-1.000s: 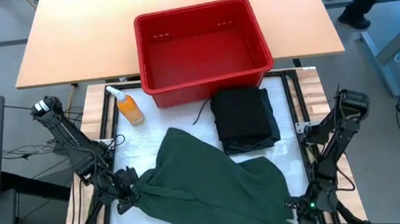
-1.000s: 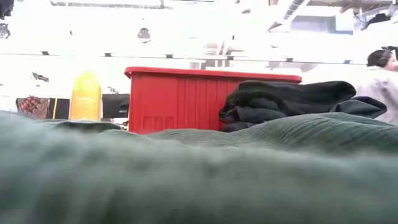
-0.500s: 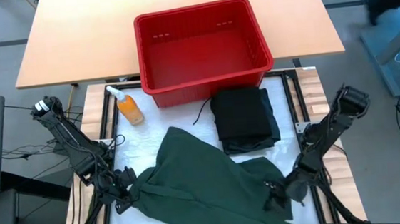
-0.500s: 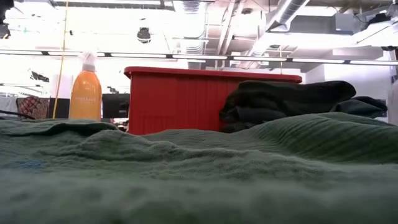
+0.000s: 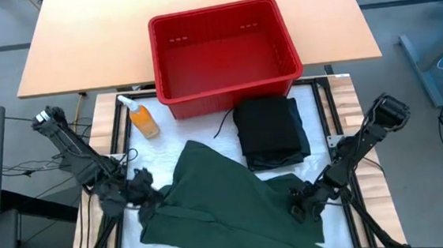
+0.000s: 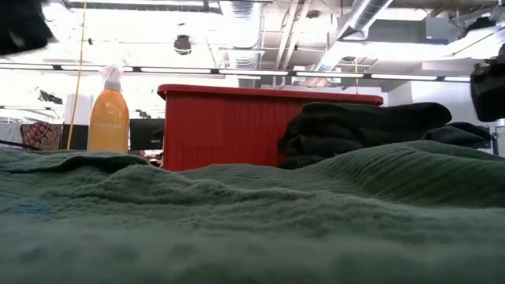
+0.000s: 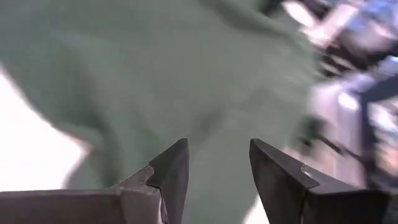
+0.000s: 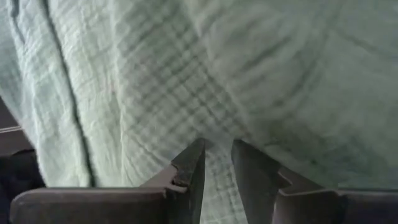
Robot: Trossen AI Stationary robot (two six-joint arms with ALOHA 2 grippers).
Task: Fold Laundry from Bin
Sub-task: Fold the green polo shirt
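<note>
A dark green shirt (image 5: 228, 203) lies spread on the white table top, filling the near half of it. It also fills the foreground of the low view (image 6: 252, 213). My left gripper (image 5: 143, 187) stands open just off the shirt's left edge, and cloth (image 7: 155, 74) shows beyond its fingers (image 7: 217, 155). My right gripper (image 5: 299, 203) points down over the shirt's right part (image 8: 261, 74), its fingers (image 8: 217, 152) a narrow gap apart. A folded stack of black laundry (image 5: 270, 132) lies in front of the red bin (image 5: 227, 96). My right gripper has its fingertips (image 8: 194, 155) right at the green shirt's right part (image 8: 214, 134), coming from above and slanting down. Whether they touch the cloth I cannot tell. Cloth shows between the fingers.
The red bin (image 6: 229, 126) stands at the far middle, on the joint with a wooden table behind. An orange bottle (image 5: 143, 118) stands at the far left of the white top. The black stack (image 6: 363, 126) lies between bin and shirt. Bare white top shows at the near left.
My left gripper has risen and drawn back toward the far edge, off the shirt's near left corner. That corner was bunched at the gripper and now lies flat on the table. My right gripper has swung from the near right corner leftward onto the shirt's right part, tipping downward.
</note>
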